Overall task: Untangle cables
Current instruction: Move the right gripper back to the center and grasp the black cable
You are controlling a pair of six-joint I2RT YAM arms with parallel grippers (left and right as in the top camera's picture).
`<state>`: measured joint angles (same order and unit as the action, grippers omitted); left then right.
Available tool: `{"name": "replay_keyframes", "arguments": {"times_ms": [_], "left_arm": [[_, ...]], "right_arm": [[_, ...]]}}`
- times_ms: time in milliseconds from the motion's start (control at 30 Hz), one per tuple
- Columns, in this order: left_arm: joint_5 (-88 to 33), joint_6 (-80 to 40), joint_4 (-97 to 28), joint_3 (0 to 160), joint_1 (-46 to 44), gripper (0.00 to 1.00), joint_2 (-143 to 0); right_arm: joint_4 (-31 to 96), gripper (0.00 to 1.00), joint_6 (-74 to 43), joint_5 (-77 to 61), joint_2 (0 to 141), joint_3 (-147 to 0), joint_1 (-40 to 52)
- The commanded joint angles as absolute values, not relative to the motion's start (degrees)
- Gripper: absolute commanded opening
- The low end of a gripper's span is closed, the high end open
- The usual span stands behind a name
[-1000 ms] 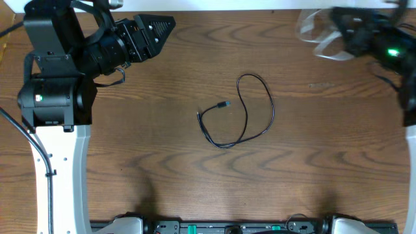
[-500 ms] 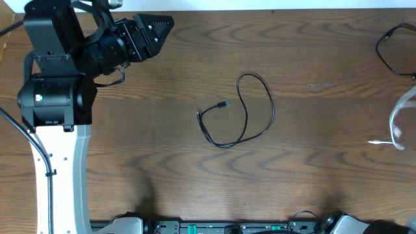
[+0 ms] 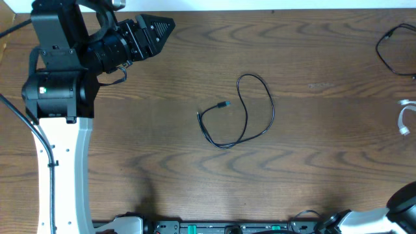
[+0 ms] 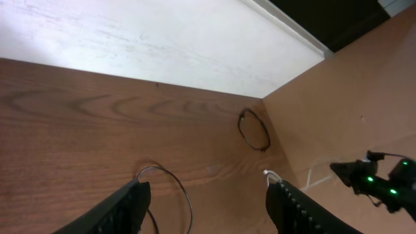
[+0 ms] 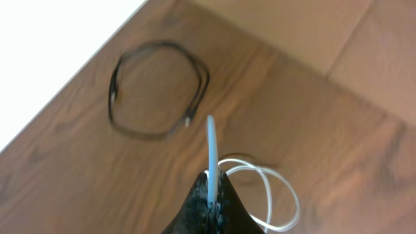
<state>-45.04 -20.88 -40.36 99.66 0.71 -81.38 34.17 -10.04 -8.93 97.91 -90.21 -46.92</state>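
Observation:
A thin black cable (image 3: 242, 112) lies in a loose loop mid-table and also shows between my left fingers in the left wrist view (image 4: 174, 190). A second black cable (image 3: 392, 54) lies coiled at the far right; it shows in the right wrist view (image 5: 156, 91) too. The white cable (image 5: 211, 140) is pinched in my shut right gripper (image 5: 212, 194), with its loop (image 5: 281, 198) hanging behind. Only a bit of the white cable (image 3: 404, 118) shows at the right edge of the overhead view. My left gripper (image 3: 164, 27) is open and empty at the far left, apart from all cables.
A white wall band (image 4: 143, 45) runs along the table's far edge. Part of my right arm (image 3: 406, 195) shows at the lower right corner of the overhead view, and with green lights in the left wrist view (image 4: 377, 181).
My right arm swept from the far right corner down and out past the right edge, carrying the white cable. The coiled black cable is now uncovered there. The left arm barely moved.

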Motion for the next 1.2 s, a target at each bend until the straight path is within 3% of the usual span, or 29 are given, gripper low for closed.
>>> {"name": "replay_keyframes", "arguments": {"times_ms": [0, 167, 200, 233, 267, 300, 333, 367, 600, 833, 1167], "left_arm": [[-45.15, -19.94, -40.32, 99.98, 0.89, 0.63, -81.60], [-45.12, -19.92, -40.56, 99.83, 0.89, 0.63, -81.62], [-45.12, -19.92, -40.51, 99.70, 0.89, 0.63, -81.62], [-45.10, -19.92, -40.51, 99.57, 0.89, 0.63, -81.62], [-45.10, -19.92, -40.51, 99.48, 0.89, 0.63, -81.62], [-45.10, -19.92, -40.51, 99.31, 0.89, 0.63, -81.62], [-45.12, -19.92, -40.51, 99.15, 0.89, 0.63, -81.62], [-45.10, -19.92, -40.51, 98.98, 0.89, 0.63, -81.65], [-45.12, -19.86, -41.12, 98.48, 0.89, 0.63, -81.67], [-43.53, -13.80, -44.47, 98.45, -1.52, 0.63, -82.37], [-31.88, -8.97, -53.43, 98.45, -10.59, 0.62, -89.80]], "right_arm": [[30.96, 0.01, -9.80, -10.04, 101.21, -90.65, -47.13], [30.98, 0.01, -9.80, -10.04, 106.24, -90.65, -47.11], [31.66, 0.11, -9.80, -10.04, 106.87, -90.65, -47.11], [32.38, 0.32, -9.82, -10.09, 107.22, -90.65, -47.11], [32.75, 0.62, -9.82, -10.22, 107.42, -90.65, -47.09], [32.75, 0.80, -9.82, -11.31, 107.42, -90.65, -47.03], [32.56, 0.93, -9.82, -12.97, 107.33, -90.67, -46.87], [32.58, 0.99, -9.85, -14.50, 107.00, -90.76, -46.78], [37.06, 0.99, -12.93, -17.76, 102.24, -90.85, -46.28], [45.84, 0.99, -11.29, -34.81, 97.38, -90.85, -43.44], [52.01, 0.99, 1.69, -37.01, 97.78, -85.97, -26.65]]}}
